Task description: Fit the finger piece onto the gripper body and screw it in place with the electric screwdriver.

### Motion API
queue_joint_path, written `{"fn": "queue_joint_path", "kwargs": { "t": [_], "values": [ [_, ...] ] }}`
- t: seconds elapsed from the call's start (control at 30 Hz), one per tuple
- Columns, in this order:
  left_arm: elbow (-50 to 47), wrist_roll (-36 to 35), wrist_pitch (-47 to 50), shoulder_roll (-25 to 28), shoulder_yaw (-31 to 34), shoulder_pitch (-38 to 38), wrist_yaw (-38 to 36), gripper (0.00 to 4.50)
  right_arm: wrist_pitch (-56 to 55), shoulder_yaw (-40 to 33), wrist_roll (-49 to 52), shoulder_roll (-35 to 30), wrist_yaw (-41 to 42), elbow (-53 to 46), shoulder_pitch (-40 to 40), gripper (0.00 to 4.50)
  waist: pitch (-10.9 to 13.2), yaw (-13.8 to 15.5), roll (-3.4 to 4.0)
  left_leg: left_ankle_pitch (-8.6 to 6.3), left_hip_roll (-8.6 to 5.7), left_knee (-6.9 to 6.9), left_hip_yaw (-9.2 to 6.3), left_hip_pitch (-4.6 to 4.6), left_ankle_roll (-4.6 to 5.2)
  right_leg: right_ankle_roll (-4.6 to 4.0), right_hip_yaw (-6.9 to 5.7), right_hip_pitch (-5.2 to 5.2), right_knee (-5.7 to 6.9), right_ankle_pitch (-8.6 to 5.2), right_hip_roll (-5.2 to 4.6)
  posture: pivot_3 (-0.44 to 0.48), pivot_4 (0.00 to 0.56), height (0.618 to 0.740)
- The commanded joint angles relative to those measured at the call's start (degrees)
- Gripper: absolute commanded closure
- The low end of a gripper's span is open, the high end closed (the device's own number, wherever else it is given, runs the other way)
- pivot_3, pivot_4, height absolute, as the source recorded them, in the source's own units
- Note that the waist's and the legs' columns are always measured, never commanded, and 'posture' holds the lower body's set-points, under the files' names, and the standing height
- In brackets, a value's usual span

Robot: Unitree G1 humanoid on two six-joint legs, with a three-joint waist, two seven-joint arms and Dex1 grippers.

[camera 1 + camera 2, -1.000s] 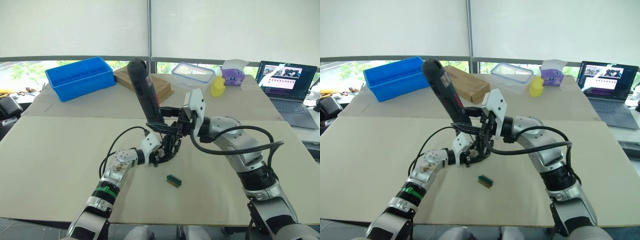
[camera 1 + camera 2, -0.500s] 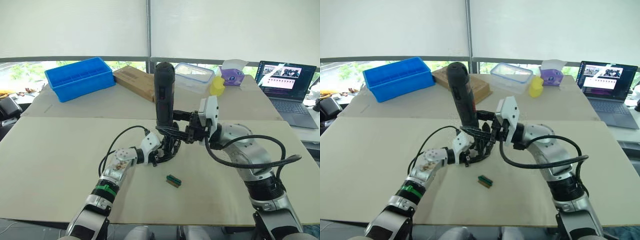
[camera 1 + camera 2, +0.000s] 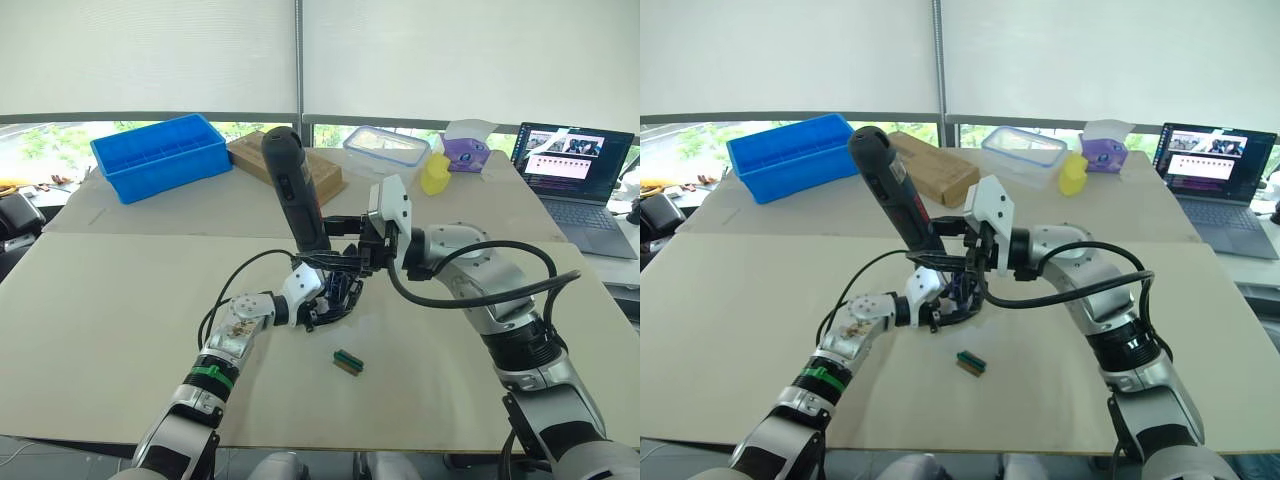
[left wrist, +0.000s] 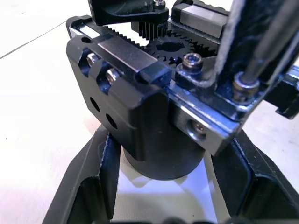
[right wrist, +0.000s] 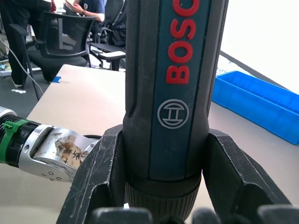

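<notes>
Screwdriver's tipped back leftward since a moment ago. Left gripper clamps the chunky black gripper body by its round base at table centre; right gripper squeezes the rigid, top-heavy dark Bosch electric screwdriver low on its barrel.

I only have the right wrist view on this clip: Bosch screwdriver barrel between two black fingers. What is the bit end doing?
Observer: The left wrist view shows the metal bit down on a screw head on top of the gripper body.
Operator: Is that body held, or free on the table?
Observer: Held. The left gripper has its fingers on both sides of the body's round base.
Operator: Is the electric screwdriver upright?
Observer: No. In the head views the electric screwdriver leans, its top toward the robot's left.
Operator: Anything loose nearby?
Observer: A small green-and-brown block lies on the table, nearer the robot.
</notes>
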Motion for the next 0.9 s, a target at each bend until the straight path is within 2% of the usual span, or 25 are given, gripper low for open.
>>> {"fn": "queue_joint_path", "kwargs": {
  "t": [0.03, 0.5, 0.7, 0.83, 0.9],
  "values": [
    [-3.97, -1.99, -2.61, 0.36, 1.74, -2.67, -1.21, 2.24, 9.14, 3.25, -6.92, -3.99, -2.55, 9.90, 7.03, 2.58, 0.00, 0.00, 0.00, 0.00, 0.00, 0.00, 0.01, 0.00, 0.00, 0.00, 0.00, 0.00, 0.00, 0.00, 0.00, 0.000, 0.150, 0.740],
    [-4.35, -2.04, -2.86, 0.42, 1.60, -1.93, -1.31, 2.24, 8.53, 1.57, -5.87, -5.47, -2.84, 8.67, 8.87, 2.58, 0.00, -0.04, 0.00, -0.12, 0.01, -0.04, -0.01, 0.00, 0.20, 0.02, 0.00, 0.01, -0.03, -0.01, 0.00, 0.000, 0.150, 0.740],
    [-4.80, -2.00, -2.88, 0.40, 1.39, -1.52, -1.39, 2.24, 4.79, -0.54, -5.29, -4.57, -3.00, 6.57, 9.25, 2.58, 0.00, -0.01, 0.00, -0.12, 0.01, -0.04, -0.01, 0.00, 0.20, 0.03, 0.00, 0.01, -0.04, -0.01, 0.00, 0.000, 0.150, 0.740],
    [-5.07, -1.78, -2.97, 0.26, 1.03, -1.02, -1.35, 2.24, 4.17, -4.85, -1.44, -3.33, -2.34, 1.67, 7.71, 2.58, 0.03, -0.03, 0.00, -0.12, 0.02, -0.04, -0.01, -0.06, 0.19, 0.07, -0.01, -0.04, -0.04, -0.04, 0.00, 0.000, 0.150, 0.740],
    [-5.11, -1.56, -2.95, 0.22, 0.71, -0.59, -1.36, 2.24, 6.08, -8.55, 5.13, -1.88, -1.51, -3.38, 5.29, 2.58, 0.19, 0.03, -0.03, 0.01, 0.02, -0.03, -0.01, -0.32, -0.02, 0.05, -0.02, -0.27, -0.04, -0.02, 0.01, 0.000, 0.150, 0.740]
  ]
}}
